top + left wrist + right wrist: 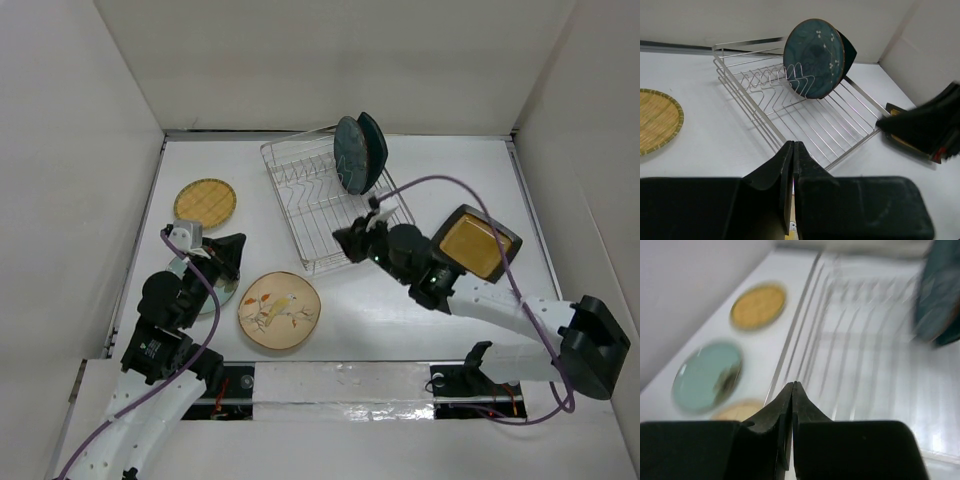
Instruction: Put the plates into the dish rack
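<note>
1. At far centre, your dish rack (310,200) holds round teal plate (348,155) + square teal plate (376,148) upright, far-right end.
2. L gripper (793,150): jaws closed, empty, prob. over pale green plate (225,295).
3. R gripper (792,390): closed, empty, by rack's near edge.

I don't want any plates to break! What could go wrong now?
The right tool is shut at the near edge of the dish rack; bumping it might topple the dark round plate and the teal square plate leaning there. The right arm reaches over the amber plate and could knock it.
</note>
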